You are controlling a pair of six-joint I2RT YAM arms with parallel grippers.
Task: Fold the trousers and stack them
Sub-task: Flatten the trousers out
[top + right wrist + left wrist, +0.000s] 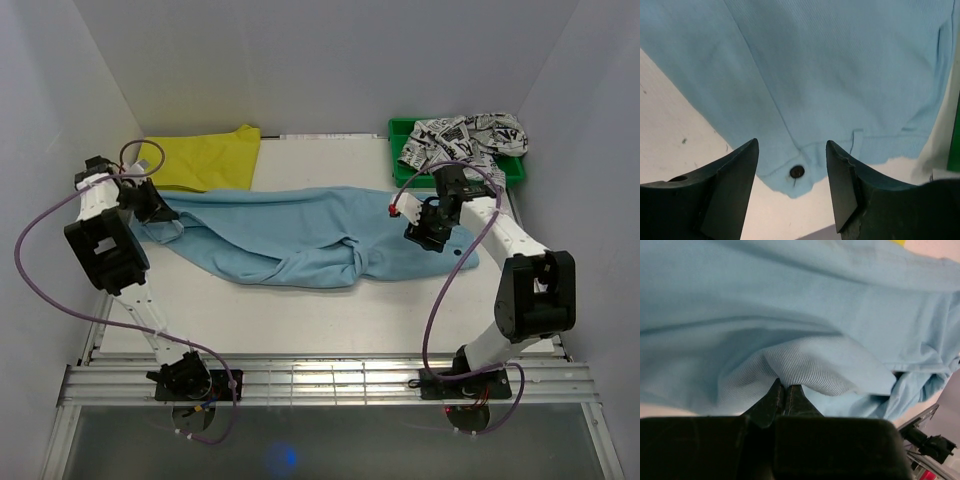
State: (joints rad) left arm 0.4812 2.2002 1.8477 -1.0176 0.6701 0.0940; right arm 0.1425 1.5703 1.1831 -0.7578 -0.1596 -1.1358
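Bases first: both arms are bolted to the metal rail [330, 380] at the near edge, a purple cable [30, 250] looping off each. Past that comes a bare strip of white table [300, 320]. And then the trousers [300, 235], light blue, stretched sideways across the middle of the table, rumpled and bunched along their near edge just right of centre.

Over on their left end, the left gripper [160, 212] is holding the cloth up off the table. The wrist view makes it plain: jaws pressed tight together, black fingers [774, 401] pinching a ribbed fold of the blue fabric, which puckers up around the tips.

Now the right end. The right gripper [428, 228] hangs over it with jaws spread well apart and nothing between them. Its own camera looks straight down past the two fingers at the waistband corner, where a dark button [797, 171] sits in the gap. That corner lies flat on the white table. Whether the tips are touching the cloth, I cannot tell.

Further back on the left, a yellow garment [205, 160] lies flat, its near edge meeting the blue. At the far right stands a green bin [398, 128], with a black-on-white printed garment [465, 140] heaped in it and spilling over the near rim.
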